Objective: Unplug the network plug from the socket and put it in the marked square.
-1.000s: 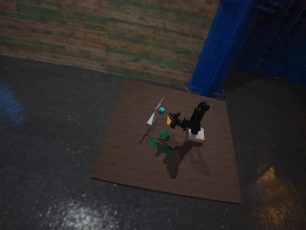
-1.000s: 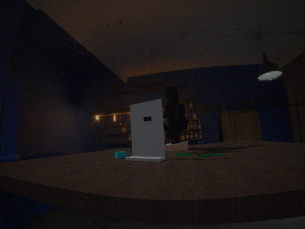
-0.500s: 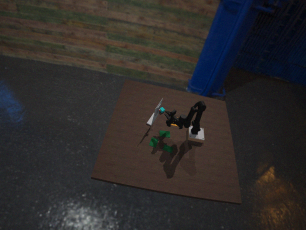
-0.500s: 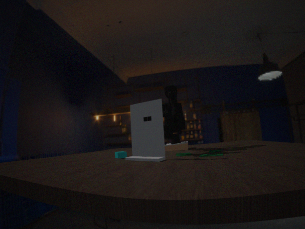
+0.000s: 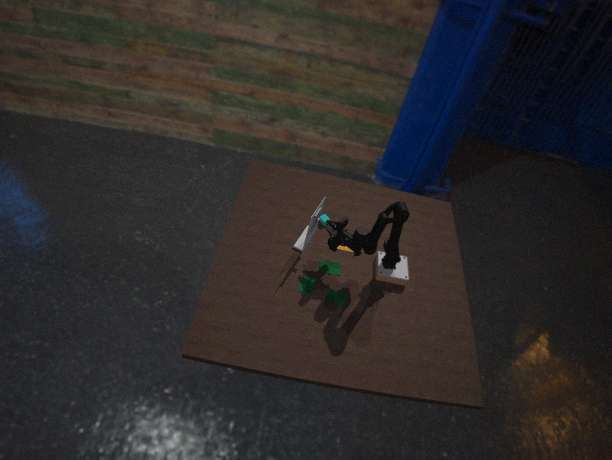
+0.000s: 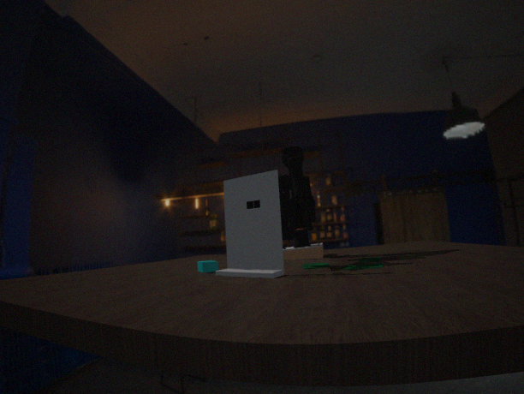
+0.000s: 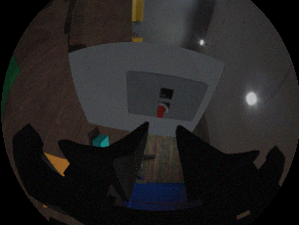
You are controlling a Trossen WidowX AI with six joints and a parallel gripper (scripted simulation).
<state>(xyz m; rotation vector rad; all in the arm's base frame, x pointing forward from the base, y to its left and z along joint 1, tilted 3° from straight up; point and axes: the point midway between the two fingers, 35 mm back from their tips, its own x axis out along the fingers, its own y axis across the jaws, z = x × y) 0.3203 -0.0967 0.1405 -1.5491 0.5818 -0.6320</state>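
None of the steps done yet. From the top: end effector (image 5: 327, 227) just short of upright panel (image 5: 311, 226). From the wrist: fingers partly apart, gripping nothing; red-tabbed plug (image 7: 162, 111) seated in socket, marked square (image 5: 322, 281) unused.
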